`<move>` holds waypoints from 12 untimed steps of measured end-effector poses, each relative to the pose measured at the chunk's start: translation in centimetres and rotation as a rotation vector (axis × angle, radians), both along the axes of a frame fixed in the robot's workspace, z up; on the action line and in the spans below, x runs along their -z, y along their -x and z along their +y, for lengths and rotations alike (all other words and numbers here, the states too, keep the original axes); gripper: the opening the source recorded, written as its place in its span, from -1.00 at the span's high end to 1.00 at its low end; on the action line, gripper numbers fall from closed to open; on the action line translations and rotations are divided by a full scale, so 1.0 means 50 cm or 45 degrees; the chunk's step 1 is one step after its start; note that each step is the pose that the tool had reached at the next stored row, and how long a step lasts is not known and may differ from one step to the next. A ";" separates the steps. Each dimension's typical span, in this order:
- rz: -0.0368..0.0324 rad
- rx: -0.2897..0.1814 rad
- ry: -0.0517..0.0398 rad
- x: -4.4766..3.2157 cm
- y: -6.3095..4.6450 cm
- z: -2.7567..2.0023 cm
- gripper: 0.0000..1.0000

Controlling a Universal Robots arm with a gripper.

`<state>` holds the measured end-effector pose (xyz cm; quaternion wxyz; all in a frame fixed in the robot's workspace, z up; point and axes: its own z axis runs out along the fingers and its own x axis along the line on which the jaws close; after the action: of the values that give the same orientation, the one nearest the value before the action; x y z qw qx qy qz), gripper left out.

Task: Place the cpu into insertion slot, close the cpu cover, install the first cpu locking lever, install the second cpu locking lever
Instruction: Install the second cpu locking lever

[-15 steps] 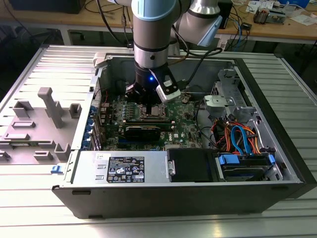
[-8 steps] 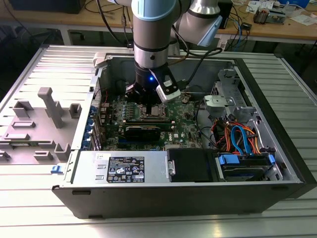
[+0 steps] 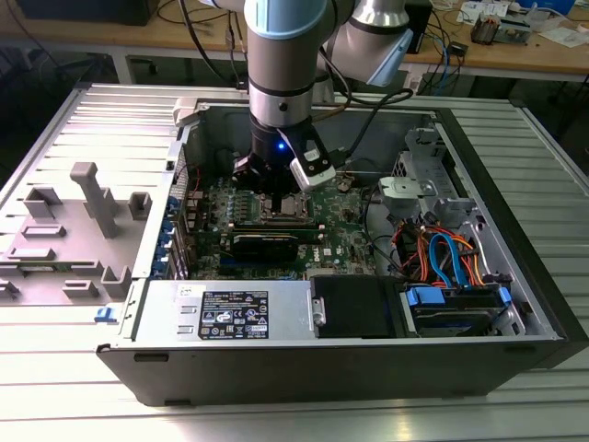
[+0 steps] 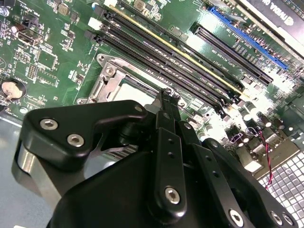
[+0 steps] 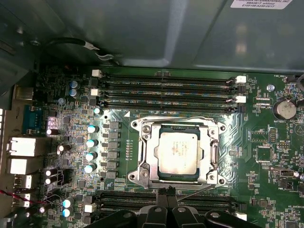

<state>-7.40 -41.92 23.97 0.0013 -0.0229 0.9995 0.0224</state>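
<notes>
While I hold the arm low inside the open computer case, the gripper hangs just above the green motherboard, its fingers pressed together on nothing, tips beside the edge of the insertion slot. The cpu lies flat in that slot, with the cpu cover down around it — silver frame, chip showing through its window. Memory slots run along both sides.

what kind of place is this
Likely an electronics or robotics lab: an open computer case lies on a ribbed metal table, wooden benches strewn with cables stand behind, and a robot arm reaches in.
</notes>
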 end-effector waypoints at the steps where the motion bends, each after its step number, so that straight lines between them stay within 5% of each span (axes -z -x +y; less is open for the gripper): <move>1: 0.0000 0.000 0.000 0.000 0.000 0.0000 0.79; 5: 0.0081 0.000 0.000 0.000 -0.002 0.0001 0.79; 6: 0.0297 0.000 0.000 0.000 -0.009 0.0000 0.79; 7: 0.0408 0.000 0.000 0.000 -0.012 0.0000 0.79; 12: 0.0433 0.000 0.000 0.000 -0.013 -0.0001 0.79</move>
<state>-6.77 -41.92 23.95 -0.0157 -0.0225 0.9994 0.0228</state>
